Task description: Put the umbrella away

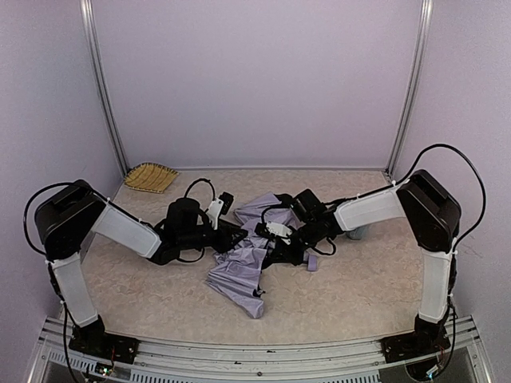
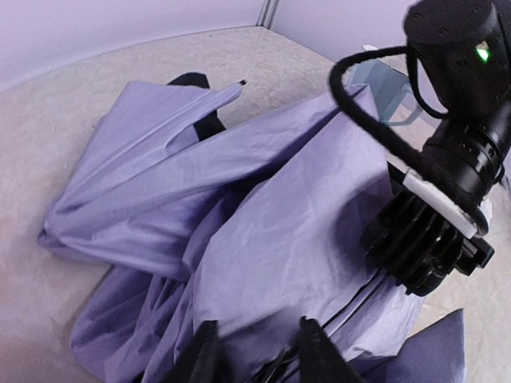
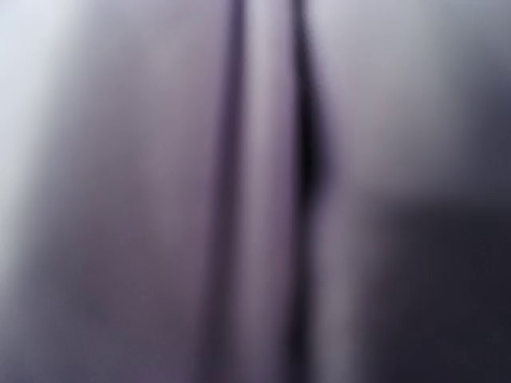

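Much table rings the umbrella — edges distant.

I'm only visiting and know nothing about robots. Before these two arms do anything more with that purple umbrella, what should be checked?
1. Umbrella folded up: not ok. Its fabric lies loose and crumpled on the table.
2. Left gripper has a firm hold: cannot tell. Its fingers straddle a fold at the picture's edge.
3. Right gripper has a firm hold: cannot tell. It is pressed into the fabric and its own camera shows only blur.
4. Grippers not colliding: ok. The left wrist view shows fabric between them.
5. Cup out of the way: cannot tell. It is mostly hidden behind the right arm.
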You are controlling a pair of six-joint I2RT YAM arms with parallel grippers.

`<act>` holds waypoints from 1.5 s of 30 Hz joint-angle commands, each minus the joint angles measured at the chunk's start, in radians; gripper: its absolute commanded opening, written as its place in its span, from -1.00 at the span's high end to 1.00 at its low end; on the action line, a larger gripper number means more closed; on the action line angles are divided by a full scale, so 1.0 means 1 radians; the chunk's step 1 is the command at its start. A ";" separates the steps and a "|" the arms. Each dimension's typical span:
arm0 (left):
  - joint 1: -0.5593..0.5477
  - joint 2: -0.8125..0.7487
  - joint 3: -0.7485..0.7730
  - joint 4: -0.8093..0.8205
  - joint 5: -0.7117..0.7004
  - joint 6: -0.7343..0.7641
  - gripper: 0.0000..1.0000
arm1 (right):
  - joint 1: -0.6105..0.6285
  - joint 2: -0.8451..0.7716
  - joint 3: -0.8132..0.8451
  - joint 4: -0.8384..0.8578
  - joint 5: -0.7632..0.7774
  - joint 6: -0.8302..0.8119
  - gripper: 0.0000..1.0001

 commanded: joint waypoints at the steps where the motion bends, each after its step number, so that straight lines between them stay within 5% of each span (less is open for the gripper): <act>1: 0.016 -0.090 -0.021 -0.066 0.025 -0.014 0.09 | 0.007 -0.061 -0.061 0.013 -0.030 0.046 1.00; 4: 0.024 -0.200 -0.018 -0.106 -0.004 0.007 -0.35 | 0.008 -0.106 -0.084 0.038 -0.060 0.097 1.00; 8: 0.032 -0.362 -0.051 -0.154 -0.062 0.007 -0.63 | 0.007 -0.184 -0.107 0.080 -0.086 0.173 1.00; 18: 0.022 -0.692 -0.193 -0.123 -0.145 -0.008 -0.71 | -0.066 -0.411 -0.085 0.188 -0.080 0.334 1.00; 29: 0.004 -0.743 -0.240 -0.099 -0.174 -0.006 -0.72 | -0.205 -0.513 0.143 0.070 0.082 0.373 1.00; 39: -0.006 -0.802 -0.241 -0.169 -0.254 -0.030 -0.75 | -0.228 -0.252 0.678 -0.010 0.622 0.081 1.00; 42: -0.009 -0.833 -0.265 -0.168 -0.288 -0.031 -0.76 | -0.149 -0.235 0.612 0.051 0.755 -0.061 1.00; 45: -0.009 -0.853 -0.297 -0.155 -0.318 -0.041 -0.76 | -0.027 -0.267 0.338 0.181 0.772 -0.216 1.00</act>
